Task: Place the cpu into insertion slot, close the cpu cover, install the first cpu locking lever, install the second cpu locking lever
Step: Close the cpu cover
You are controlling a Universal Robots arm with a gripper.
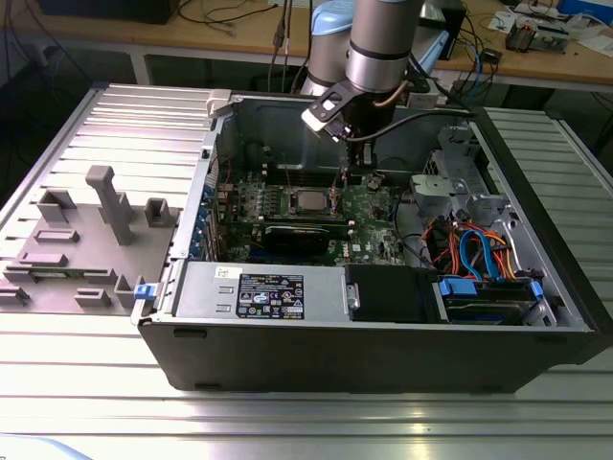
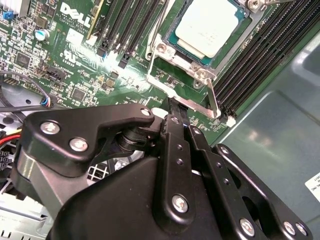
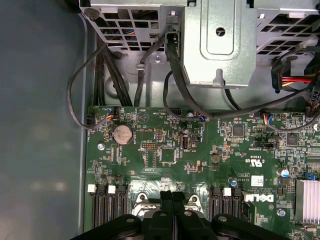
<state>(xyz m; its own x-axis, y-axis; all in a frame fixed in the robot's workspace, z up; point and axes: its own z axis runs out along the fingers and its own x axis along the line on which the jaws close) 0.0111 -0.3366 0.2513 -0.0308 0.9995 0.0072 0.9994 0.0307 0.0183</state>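
The cpu [image 2: 207,25], with a dull silver top, lies flat in the insertion slot on the green board and also shows in the exterior view [image 1: 308,201]. The cpu cover [image 2: 162,49], a thin silvery frame, stands raised open. It stands along the socket's edge on the side towards me. My gripper [image 2: 175,106] hangs just above the board beside that cover, with its black fingers [image 3: 167,199] pressed together and nothing visible between them. In the exterior view the gripper [image 1: 347,180] reaches down into the open case at the cpu's right.
Long black memory slots [image 2: 260,55] flank the socket on both sides. A black graphics card [image 1: 302,235] lies in front of it. A metal drive cage [image 3: 220,45] and black cables [image 3: 120,75] stand past the board. A grey fixture plate [image 1: 86,240] lies outside the case.
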